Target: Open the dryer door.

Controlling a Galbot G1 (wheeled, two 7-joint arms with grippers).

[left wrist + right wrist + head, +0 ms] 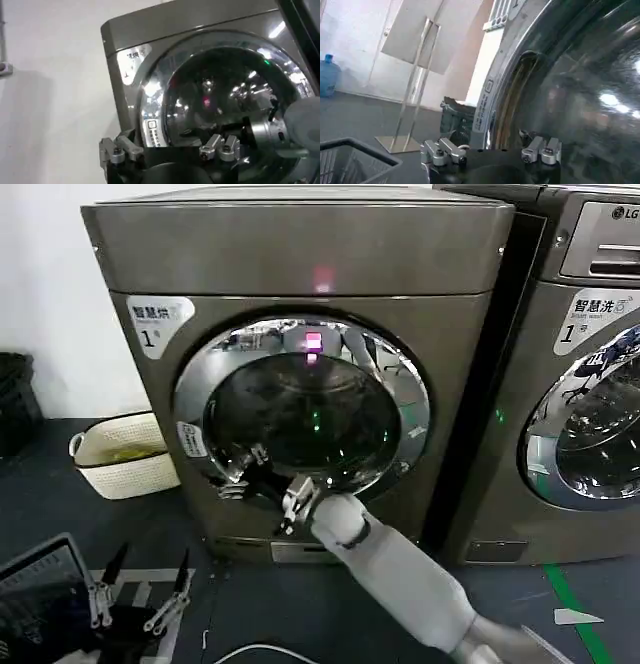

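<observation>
Dryer door [305,409] shut, right gripper [243,467] at its lower-left chrome edge.

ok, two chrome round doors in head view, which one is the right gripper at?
The dryer door on the plain-topped dryer, not the LG machine's door beside it. The right gripper sits at its lower-left chrome rim; left gripper low by the floor.

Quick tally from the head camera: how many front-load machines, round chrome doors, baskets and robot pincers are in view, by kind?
Front-load machines: 2, the dryer and the LG machine.
Round chrome doors: 2, the dryer door and the LG machine's door.
Baskets: 2, white basket, dark grey basket.
Pincers: 2, right pincer, left pincer.
Total: 8.
</observation>
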